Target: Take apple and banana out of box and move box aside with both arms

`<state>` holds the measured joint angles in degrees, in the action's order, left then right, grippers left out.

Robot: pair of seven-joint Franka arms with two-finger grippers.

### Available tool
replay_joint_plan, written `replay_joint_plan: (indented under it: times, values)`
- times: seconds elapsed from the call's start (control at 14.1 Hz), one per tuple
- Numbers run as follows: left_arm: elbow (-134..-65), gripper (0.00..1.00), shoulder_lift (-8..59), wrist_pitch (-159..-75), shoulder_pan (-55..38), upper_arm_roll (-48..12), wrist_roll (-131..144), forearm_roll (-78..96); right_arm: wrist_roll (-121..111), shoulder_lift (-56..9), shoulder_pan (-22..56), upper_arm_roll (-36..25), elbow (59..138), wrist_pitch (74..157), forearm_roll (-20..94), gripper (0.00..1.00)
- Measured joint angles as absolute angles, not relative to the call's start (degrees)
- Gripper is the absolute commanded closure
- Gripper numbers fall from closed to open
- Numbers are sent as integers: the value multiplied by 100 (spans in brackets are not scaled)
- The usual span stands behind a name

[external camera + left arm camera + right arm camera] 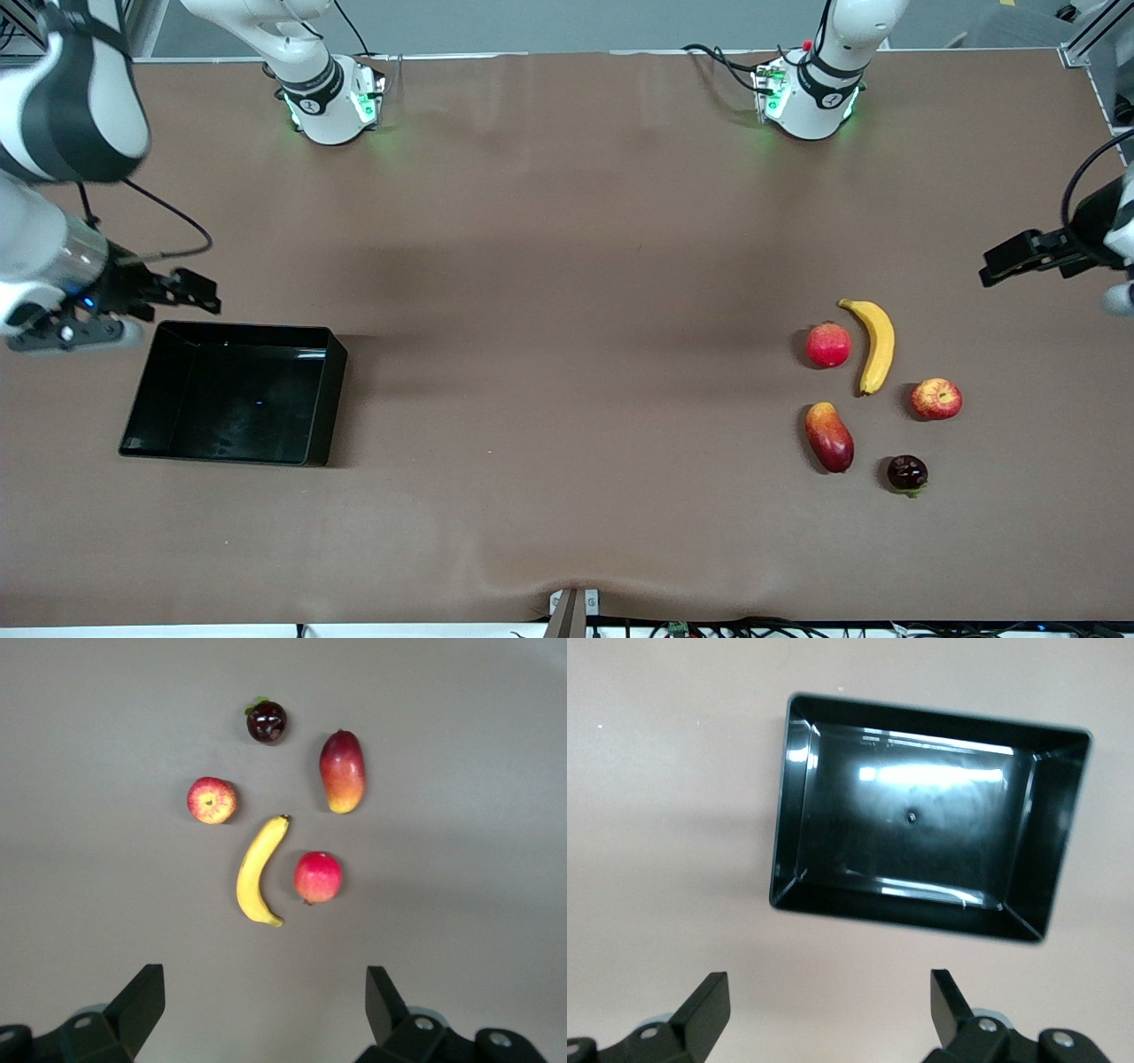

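Note:
The black bin [232,397] sits empty on the brown table toward the right arm's end; it also shows in the right wrist view [921,846]. The yellow banana [875,344] and the red-and-yellow apple [936,399] lie toward the left arm's end, and both show in the left wrist view, banana [259,873] and apple [212,800]. My right gripper [197,292] hangs open and empty in the air by the bin's corner [830,1005]. My left gripper [999,264] hangs open and empty in the air beside the fruit group [266,1003].
A plain red fruit [828,345] lies next to the banana. A red-yellow mango [829,437] and a dark round fruit [907,472] lie nearer the front camera. Bare brown table lies between the bin and the fruits.

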<state>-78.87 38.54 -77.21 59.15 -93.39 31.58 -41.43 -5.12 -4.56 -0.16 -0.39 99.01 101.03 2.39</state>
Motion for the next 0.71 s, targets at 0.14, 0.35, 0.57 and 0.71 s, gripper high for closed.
replay_joint_plan:
  times: [0.14, 0.35, 0.57, 0.71]
  values:
    - [-7723, 0, 3535, -7719, 5442, -8866, 3158, -4076, -366, -167, -89, -59, 9903, 9771, 233, 0]
    - [-7404, 0, 3053, -7717, 4706, -7924, 3153, -3675, -239, 161, -184, -68, 9902, 9479, 232, 0]
    - [-7226, 0, 2413, -7838, 3672, -6386, 3148, -2784, -7, 341, -203, -63, 9851, 9085, 231, 0]
    - [-7188, 0, 1900, -7936, 2752, -5009, 3145, -1945, 147, 478, -203, -53, 9845, 8900, 230, 0]
